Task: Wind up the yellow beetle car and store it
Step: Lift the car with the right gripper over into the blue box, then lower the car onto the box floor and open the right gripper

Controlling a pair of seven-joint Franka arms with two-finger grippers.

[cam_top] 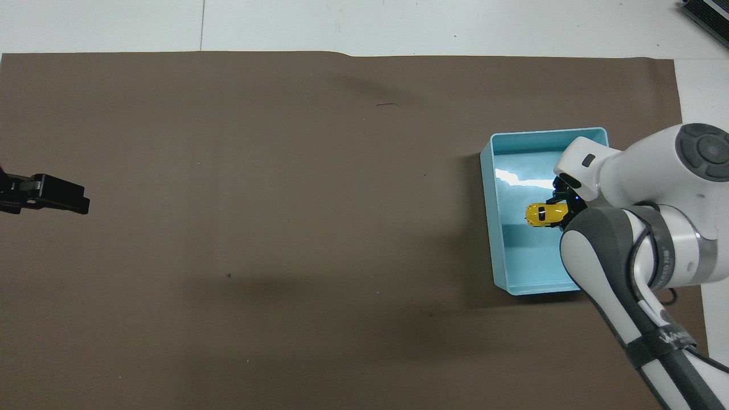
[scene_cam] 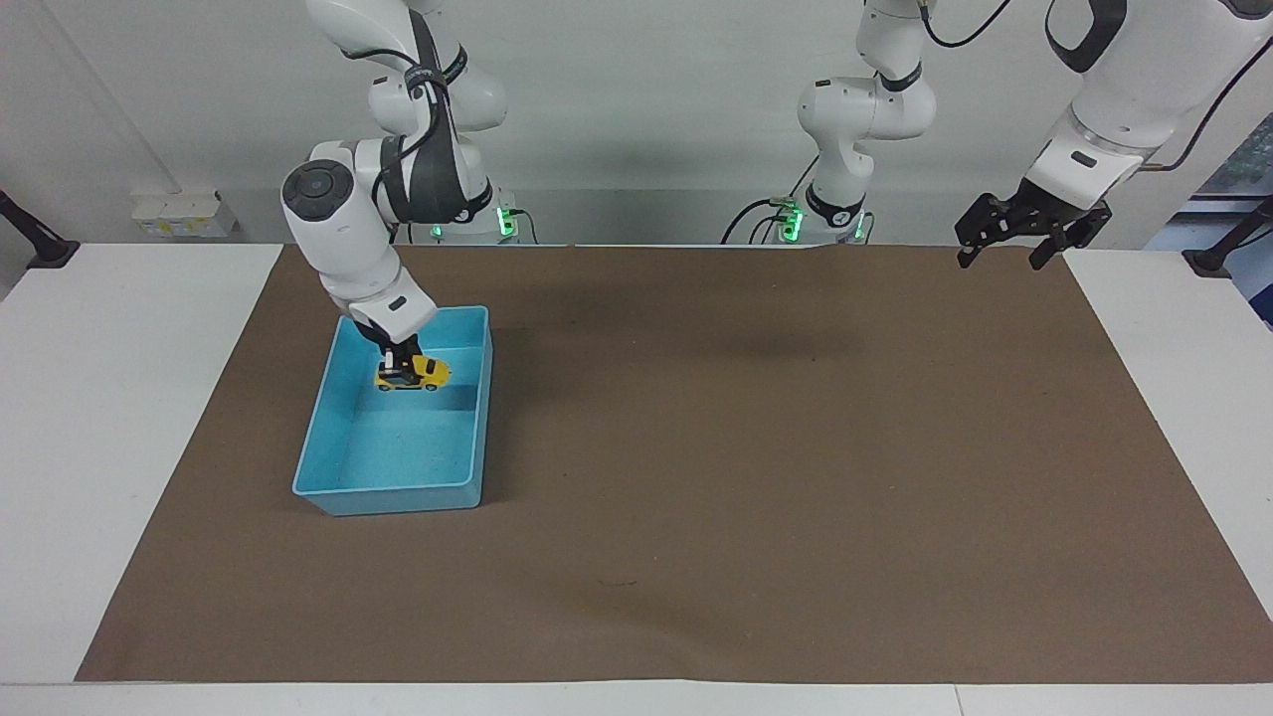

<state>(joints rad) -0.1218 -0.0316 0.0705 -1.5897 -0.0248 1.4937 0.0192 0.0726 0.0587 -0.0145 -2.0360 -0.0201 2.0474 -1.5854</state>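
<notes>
Right gripper (scene_cam: 403, 360): I have it above the light-blue bin (scene_cam: 328, 435), pinched tight on the roof of the yellow beetle car (scene_cam: 412, 374); the arm reaches in from its own end of the table, and in the overhead view its wrist hides most of the fingers

Yellow beetle car (cam_top: 546, 214): I see it gripped level over the bin's floor, above the half of the bin nearer to the robots; its wheels do not touch the floor

Light-blue bin (cam_top: 491, 228): it sits on the brown mat (scene_cam: 756, 477), toward the right arm's end of the table; I see nothing in it

Left gripper (scene_cam: 1014, 242): I have this arm waiting; its jaws stand spread wide with nothing between them; it hangs over the mat's side edge, at the left arm's end; only its dark tip (cam_top: 45, 193) shows from overhead
</notes>
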